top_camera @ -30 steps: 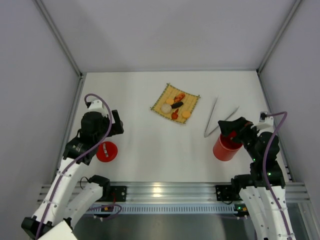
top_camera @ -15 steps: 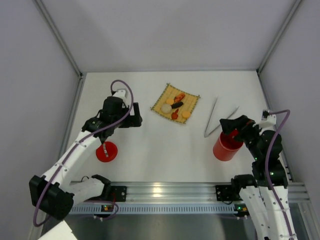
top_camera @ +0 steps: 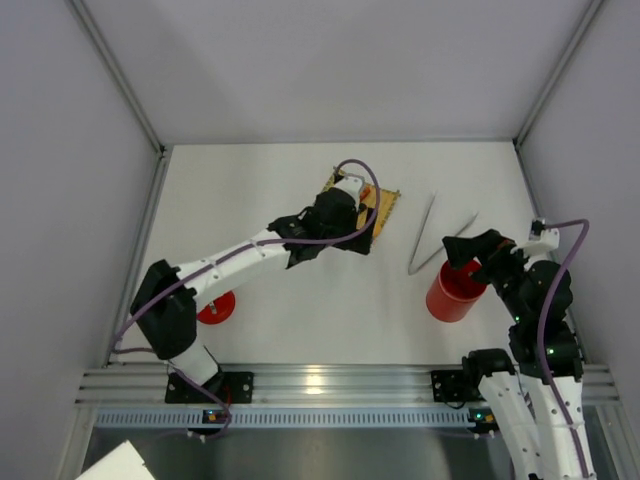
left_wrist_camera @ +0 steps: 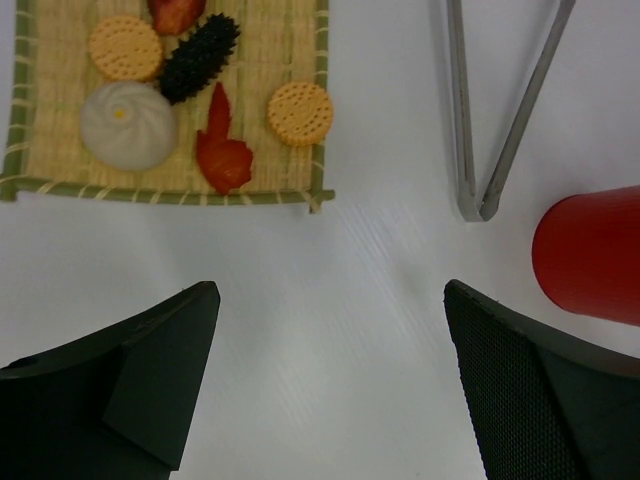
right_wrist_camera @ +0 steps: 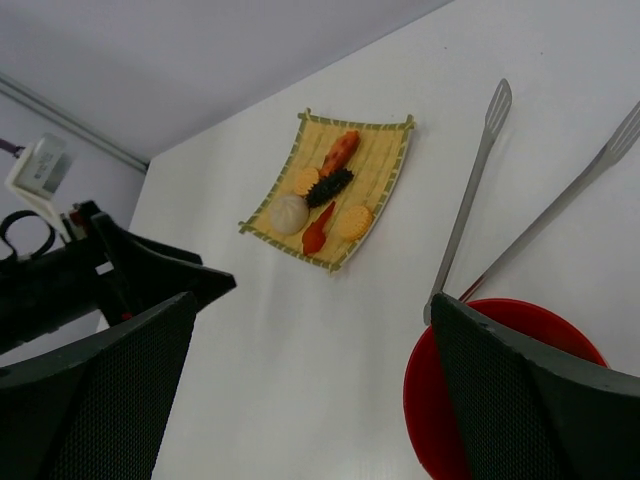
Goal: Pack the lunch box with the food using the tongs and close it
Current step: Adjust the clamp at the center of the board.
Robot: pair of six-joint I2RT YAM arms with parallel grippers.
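The lunch box is a red cup standing open at the right, also seen in the left wrist view and the right wrist view. Its red lid lies at the left, partly under the left arm. The tongs lie in a narrow V on the table just beyond the cup. The food sits on a yellow woven mat. My left gripper hangs open and empty over the mat's near edge. My right gripper is open and empty above the cup's far rim.
Grey walls close in the white table on the left, far and right sides. A metal rail with both arm bases runs along the near edge. The left arm stretches diagonally across the middle of the table.
My left arm has swung from above the red lid at the left, rightward and away, to the mat. It stayed open. The right arm has barely shifted.
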